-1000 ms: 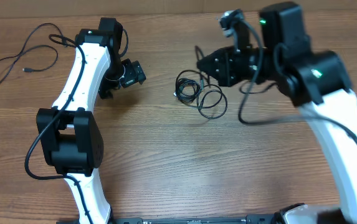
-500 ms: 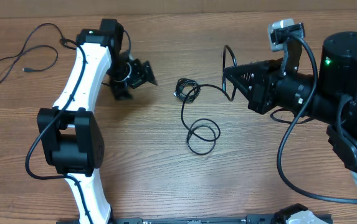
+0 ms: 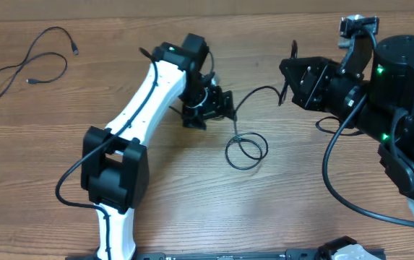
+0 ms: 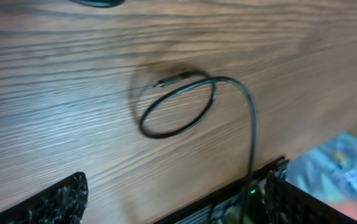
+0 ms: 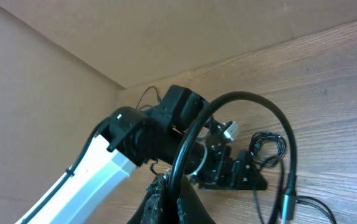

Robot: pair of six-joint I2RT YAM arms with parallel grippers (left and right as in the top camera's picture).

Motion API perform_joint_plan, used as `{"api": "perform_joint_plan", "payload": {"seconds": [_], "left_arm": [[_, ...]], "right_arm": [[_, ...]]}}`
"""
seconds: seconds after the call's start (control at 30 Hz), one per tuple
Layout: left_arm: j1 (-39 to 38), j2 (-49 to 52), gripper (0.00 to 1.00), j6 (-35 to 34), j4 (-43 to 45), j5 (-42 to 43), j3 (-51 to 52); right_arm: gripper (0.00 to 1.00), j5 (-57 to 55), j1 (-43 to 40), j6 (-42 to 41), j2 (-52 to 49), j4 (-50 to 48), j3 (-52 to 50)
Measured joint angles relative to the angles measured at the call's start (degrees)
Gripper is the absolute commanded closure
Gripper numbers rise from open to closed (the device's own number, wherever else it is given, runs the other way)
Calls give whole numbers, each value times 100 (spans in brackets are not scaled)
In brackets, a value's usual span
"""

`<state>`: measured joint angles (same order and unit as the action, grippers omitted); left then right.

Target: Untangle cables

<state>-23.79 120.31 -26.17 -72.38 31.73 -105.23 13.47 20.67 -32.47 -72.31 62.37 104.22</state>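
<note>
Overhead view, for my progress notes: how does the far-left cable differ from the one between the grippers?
The far-left cable lies alone, touched by nothing; the middle cable is pinched in the shut right gripper and passes just in front of the open left gripper. The far-left cable sprawls flat in wide curves; the middle cable lifts off the table and has one small loop. Both are thin and black.

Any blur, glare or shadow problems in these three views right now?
Overhead: sharp, evenly lit; thin glossy black cable crisp. Left wrist: soft throughout, pale sheen on the wooden table, smeared shadow beside the cable loop. Right wrist: near cable arc slightly soft, white arm behind legible.
</note>
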Motion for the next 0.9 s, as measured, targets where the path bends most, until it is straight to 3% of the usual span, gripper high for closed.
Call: {"api": "perform_joint_plan", "payload": {"seconds": [0.07, 0.23, 0.33, 0.63, 0.9], "left_arm": [[-111, 0, 7, -409, 177, 2, 0], [-205, 0, 23, -1478, 376, 208, 0], [-212, 0, 22, -1672, 376, 101, 0], [-431, 0, 13, -1696, 46, -651, 317], [-852, 0, 18, -1460, 275, -713, 907]], "right_arm": [[96, -4, 0, -28, 0, 9, 0], [96, -44, 0, -39, 0, 33, 0], [96, -199, 0, -52, -2, 31, 0], [96, -1425, 0, -55, -2, -326, 0], [96, -1676, -2, -55, 0, -994, 2]]}}
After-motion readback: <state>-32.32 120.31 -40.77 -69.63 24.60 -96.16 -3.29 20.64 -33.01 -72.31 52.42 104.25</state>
